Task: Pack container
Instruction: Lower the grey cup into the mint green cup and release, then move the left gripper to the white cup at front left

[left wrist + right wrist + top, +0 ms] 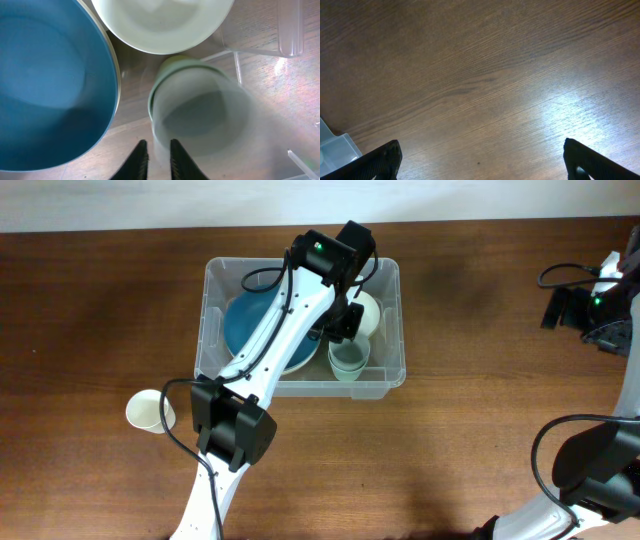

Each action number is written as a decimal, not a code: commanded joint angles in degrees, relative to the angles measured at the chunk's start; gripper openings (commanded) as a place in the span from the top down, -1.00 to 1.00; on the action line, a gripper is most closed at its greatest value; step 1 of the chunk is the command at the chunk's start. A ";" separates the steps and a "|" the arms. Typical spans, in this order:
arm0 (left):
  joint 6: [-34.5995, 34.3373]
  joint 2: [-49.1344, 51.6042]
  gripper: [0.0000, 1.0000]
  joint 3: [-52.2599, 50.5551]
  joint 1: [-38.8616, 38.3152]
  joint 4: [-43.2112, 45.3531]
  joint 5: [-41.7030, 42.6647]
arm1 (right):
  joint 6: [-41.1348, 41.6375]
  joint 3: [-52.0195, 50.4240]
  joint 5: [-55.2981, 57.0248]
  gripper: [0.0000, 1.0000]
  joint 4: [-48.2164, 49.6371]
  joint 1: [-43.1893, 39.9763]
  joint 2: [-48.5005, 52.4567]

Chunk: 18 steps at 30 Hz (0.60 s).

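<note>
- Left pincer (159, 144) is closed to a narrow gap. The wall of the green cup (200, 115) appears to be pinched between its fingers (142, 160), one outside the rim and one inside.
- The green cup is seen blurred in the wrist view. From overhead it is placed in the near right corner of the container (212, 310). Whether it is set down or held just off the floor cannot be told.
- Just beside it, a white bowl (160, 25) is lodged in the far right corner, and the left half is taken up by a blue bowl (45, 85).
- The container is stood mid-table (80, 310), under the left arm.
- Packing is judged well advanced: two bowls and two nested cups are inside, though the held cup is not yet released.
- A white cup (150, 412) is seen outside on the table, apart from the container's near left corner. It is judged to be the remaining piece.
- Right pincer (481, 145) is held wide open and empty over bare wood, well to the right.
</note>
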 commanded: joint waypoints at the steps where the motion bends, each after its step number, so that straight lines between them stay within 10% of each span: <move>1: -0.39 0.46 0.59 -0.17 -0.24 -0.22 -0.61 | 0.44 -0.24 -0.13 -0.98 0.04 -0.15 0.20; 6: -0.35 0.46 -0.11 -0.17 -0.24 0.26 -0.61 | 0.44 -0.24 -0.13 -0.98 0.04 -0.15 0.20; 18: -0.87 -2.91 -0.69 14.93 8.70 -4.26 -3.48 | 0.44 -0.24 -0.13 -0.98 0.04 -0.15 0.20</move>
